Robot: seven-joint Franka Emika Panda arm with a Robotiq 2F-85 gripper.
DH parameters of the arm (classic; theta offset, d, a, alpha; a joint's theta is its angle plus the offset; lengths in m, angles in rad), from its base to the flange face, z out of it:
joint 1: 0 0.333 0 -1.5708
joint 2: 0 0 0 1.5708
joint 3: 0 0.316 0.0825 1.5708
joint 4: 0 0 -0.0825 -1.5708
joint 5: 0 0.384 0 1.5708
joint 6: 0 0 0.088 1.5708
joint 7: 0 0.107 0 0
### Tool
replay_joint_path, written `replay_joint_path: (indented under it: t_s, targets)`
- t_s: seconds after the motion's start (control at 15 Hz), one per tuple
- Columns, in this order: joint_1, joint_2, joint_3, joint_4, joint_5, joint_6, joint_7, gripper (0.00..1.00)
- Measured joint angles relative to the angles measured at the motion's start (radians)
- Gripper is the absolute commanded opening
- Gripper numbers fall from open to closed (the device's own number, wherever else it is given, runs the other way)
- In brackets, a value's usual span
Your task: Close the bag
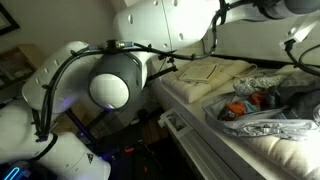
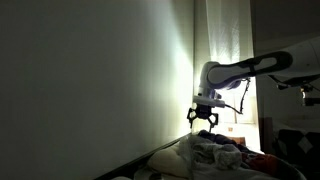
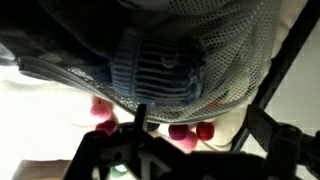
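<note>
We are in a home bedroom: a white ledge with cream padded cushions fills the right, a folded cream cloth [image 1: 208, 70] lies on it, and a pale curtain [image 2: 218, 35] hangs at the far end beside a bare wall [image 2: 100, 80].

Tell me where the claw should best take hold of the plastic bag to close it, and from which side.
Probably the loose crinkled edge of the bag, beside the orange items showing in its open mouth. Come from above: the bag lies floppy, its mouth facing up, and the open claw hangs over it. The exact rim is unclear.
</note>
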Motion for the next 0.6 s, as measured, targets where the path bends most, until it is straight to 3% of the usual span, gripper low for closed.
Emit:
replay_joint_path:
  t_s: [0.13,0.6]
  targets:
    - [0.001,0.004,-0.001,0.000,-0.003,-0.004,-0.010,1.00]
    - [0.001,0.008,-0.040,0.011,-0.086,-0.002,-0.235,1.00]
